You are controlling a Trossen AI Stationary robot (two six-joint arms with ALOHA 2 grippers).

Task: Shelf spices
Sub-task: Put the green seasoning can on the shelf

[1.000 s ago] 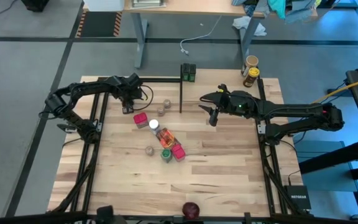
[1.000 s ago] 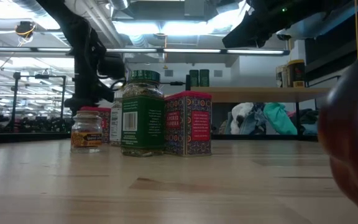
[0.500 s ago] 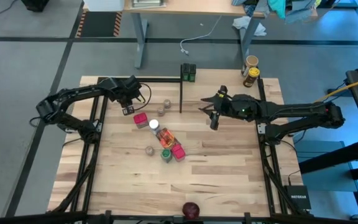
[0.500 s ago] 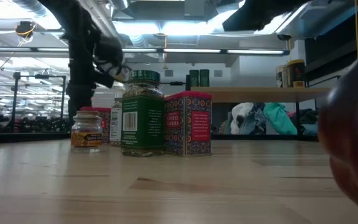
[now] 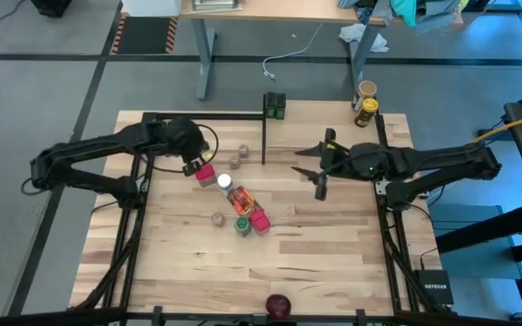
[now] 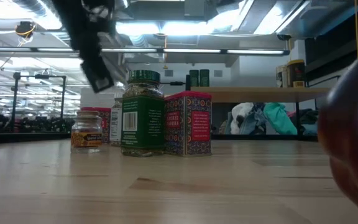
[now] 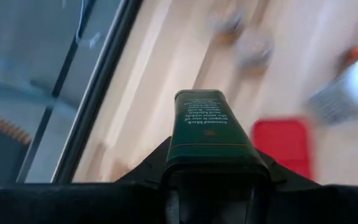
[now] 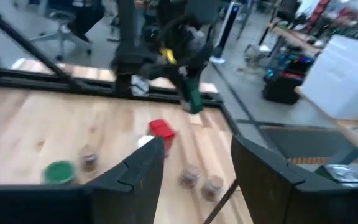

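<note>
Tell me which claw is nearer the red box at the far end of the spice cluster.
The left. The left claw, shut on a green tin, hangs right beside the red box. The right claw, open and empty, is well off across the table.

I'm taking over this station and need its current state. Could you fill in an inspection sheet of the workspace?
Surface: pale plank tabletop, undamaged.
Job's things: red tin, white-capped bottle and green-lidded jar clustered mid-table; two small jars behind them.
Clutter: dark red round object at the front edge.
Grippers: left gripper holds a dark green tin aloft; right gripper open, empty.
Cables: white cable on the floor.
Surroundings: desk behind.
</note>
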